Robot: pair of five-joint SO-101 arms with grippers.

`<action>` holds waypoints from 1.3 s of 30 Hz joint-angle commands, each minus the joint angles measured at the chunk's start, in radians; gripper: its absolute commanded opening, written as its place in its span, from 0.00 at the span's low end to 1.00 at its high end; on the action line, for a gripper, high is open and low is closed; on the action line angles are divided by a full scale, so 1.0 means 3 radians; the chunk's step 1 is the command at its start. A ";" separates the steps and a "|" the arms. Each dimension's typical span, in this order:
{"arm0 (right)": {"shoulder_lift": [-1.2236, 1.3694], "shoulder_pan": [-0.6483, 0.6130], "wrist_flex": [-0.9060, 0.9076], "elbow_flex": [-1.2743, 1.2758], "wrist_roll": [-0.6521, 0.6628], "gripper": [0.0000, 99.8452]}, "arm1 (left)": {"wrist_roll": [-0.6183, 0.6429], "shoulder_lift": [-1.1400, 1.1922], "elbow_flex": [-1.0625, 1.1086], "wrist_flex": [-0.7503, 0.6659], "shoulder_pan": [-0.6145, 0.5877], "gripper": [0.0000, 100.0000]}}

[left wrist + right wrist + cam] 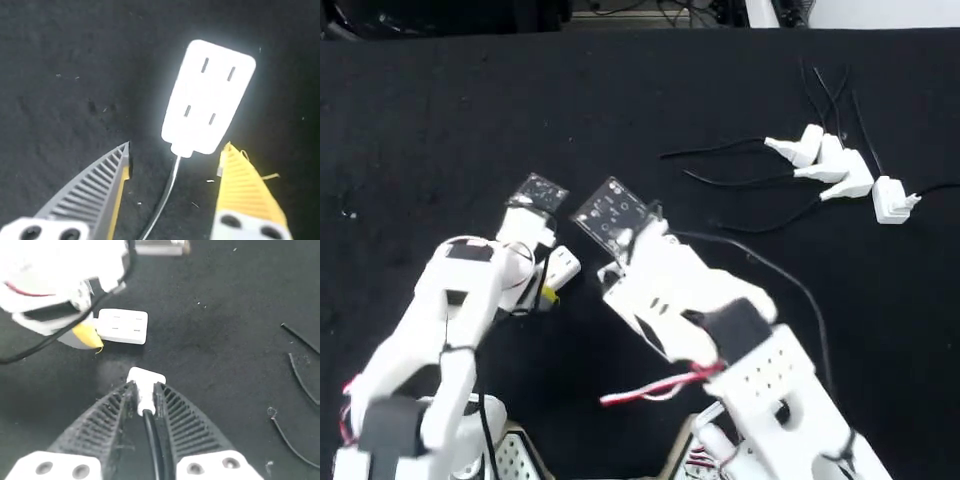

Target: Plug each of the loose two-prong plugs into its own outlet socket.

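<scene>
The right gripper clamps a plug aimed at the outlet block just ahead. The left gripper, agape, straddles its cord.

High view: fixed above the table, looking down from far off, with both arm bases at its lower edge.
Left wrist view: on the left arm, facing straight down, very close over the outlet block, past the left end effector.
Right wrist view: on the right arm, tilted forward and down along the right end effector and its held two-prong plug, low over the table.
Shared: the outlet block lies in all three views; the right wrist view also catches the left end effector.
</scene>
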 commanded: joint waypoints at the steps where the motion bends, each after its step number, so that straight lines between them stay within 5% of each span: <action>1: -0.0427 0.0251 0.0107 -0.0023 -0.0005 0.01 | -0.0476 0.0286 -0.0386 -0.0031 0.0054 0.25; 13: -0.0754 0.0399 0.0302 -0.0038 0.0143 0.01 | -0.1253 0.0332 -0.0437 -0.0031 0.1005 0.27; 23: -0.0770 0.0736 0.0292 -0.0074 0.0148 0.01 | -0.1529 0.0281 -0.0514 0.0256 0.1066 0.27; 39: -0.0749 0.0711 0.0307 -0.0120 0.0148 0.01 | -0.0082 -0.1135 -0.0217 0.0542 0.0146 0.27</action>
